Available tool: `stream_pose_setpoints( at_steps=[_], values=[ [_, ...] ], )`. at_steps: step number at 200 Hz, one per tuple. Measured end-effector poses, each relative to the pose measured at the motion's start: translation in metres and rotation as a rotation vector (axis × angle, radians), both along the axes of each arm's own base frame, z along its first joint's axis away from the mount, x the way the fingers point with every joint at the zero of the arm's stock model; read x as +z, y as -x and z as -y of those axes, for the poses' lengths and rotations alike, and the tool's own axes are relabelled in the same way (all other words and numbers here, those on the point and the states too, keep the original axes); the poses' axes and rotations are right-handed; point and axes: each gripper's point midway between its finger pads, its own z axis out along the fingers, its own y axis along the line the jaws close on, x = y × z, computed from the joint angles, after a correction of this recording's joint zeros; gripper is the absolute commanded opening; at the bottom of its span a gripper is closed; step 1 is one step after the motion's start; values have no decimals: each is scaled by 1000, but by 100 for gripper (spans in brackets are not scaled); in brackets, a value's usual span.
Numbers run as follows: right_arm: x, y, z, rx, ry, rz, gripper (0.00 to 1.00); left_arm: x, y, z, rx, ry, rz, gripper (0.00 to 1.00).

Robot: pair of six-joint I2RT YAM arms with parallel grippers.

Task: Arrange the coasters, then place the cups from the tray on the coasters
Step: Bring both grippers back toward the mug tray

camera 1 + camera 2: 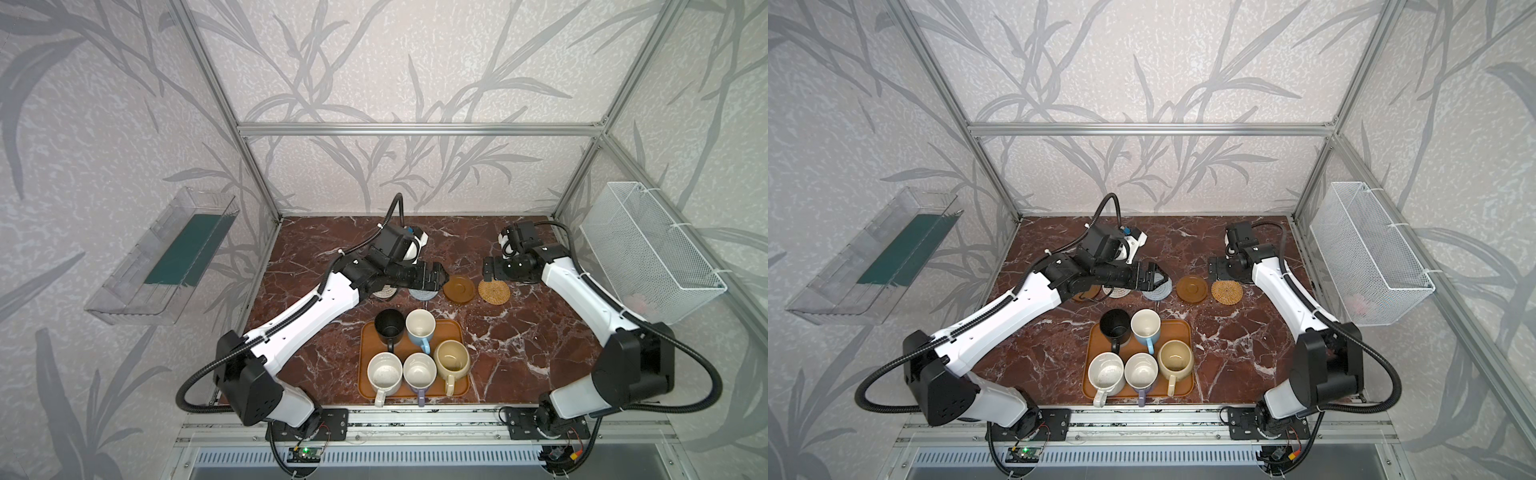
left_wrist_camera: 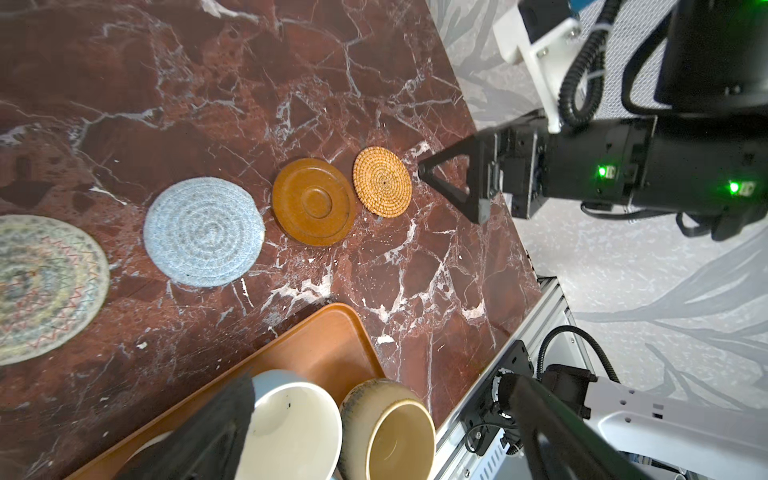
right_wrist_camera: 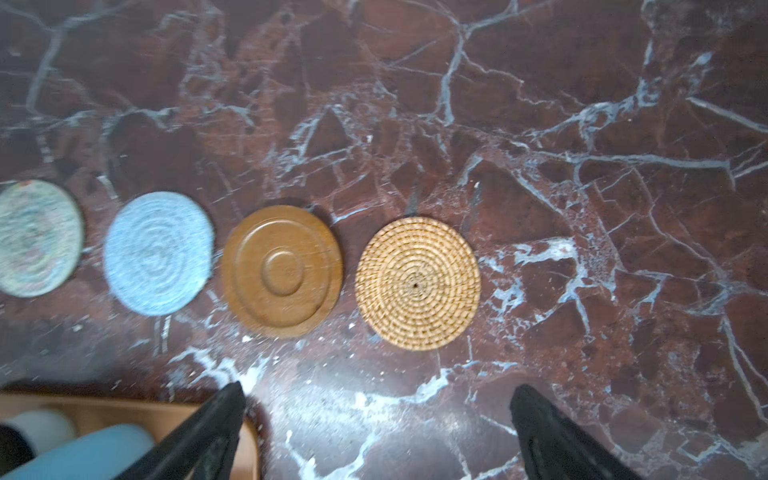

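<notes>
I'm watching the table bearing the tray, five cups standing on it, coasters lying in a row just beyond. The left claw is hovering over the row and the right claw near its rattan end, both with fingers apart, gripping nothing.

Leftmost, we see a brown wooden coaster, mostly hidden. Next come the cream woven coaster, the blue-grey woven coaster, a ringed wooden coaster and the tan rattan coaster. All 5 lie flat in a row across the middle of the counter, and the 4 in clear view are apart. The orange-brown tray lies near the counter's front edge. On it 5 stand upright, handles toward that edge: black cup and light blue cup behind, speckled white cup, lavender cup and beige-yellow cup in front.
</notes>
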Motion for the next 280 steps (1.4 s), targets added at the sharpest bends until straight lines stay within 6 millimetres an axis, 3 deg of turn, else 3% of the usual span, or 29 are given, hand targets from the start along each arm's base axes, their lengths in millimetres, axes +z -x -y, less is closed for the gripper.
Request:
stream_pose_setpoints(
  at_steps=[24,54,79,106,147,203,228,280],
  values=[
    [20,26,-18,56,-85,51,99,10,9,-16,27,-19,16,99],
    [36,56,-49,157,-167,104,99,8,26,-39,56,-57,12,97],
    [42,81,-79,261,-220,129,99,-6,40,-54,65,-101,-24,94],
    [41,98,-91,299,-273,137,99,-34,51,-66,75,-166,-89,88],
    [41,112,-109,340,-340,137,99,-77,69,-84,101,-287,-183,80],
    [34,123,-140,415,-363,100,99,-105,85,-97,123,-415,-204,79],
    [26,126,-144,417,-340,81,99,-115,93,-100,119,-456,-209,78],
    [29,124,-146,404,-343,98,99,-137,97,-105,137,-530,-219,65]
  ],
)
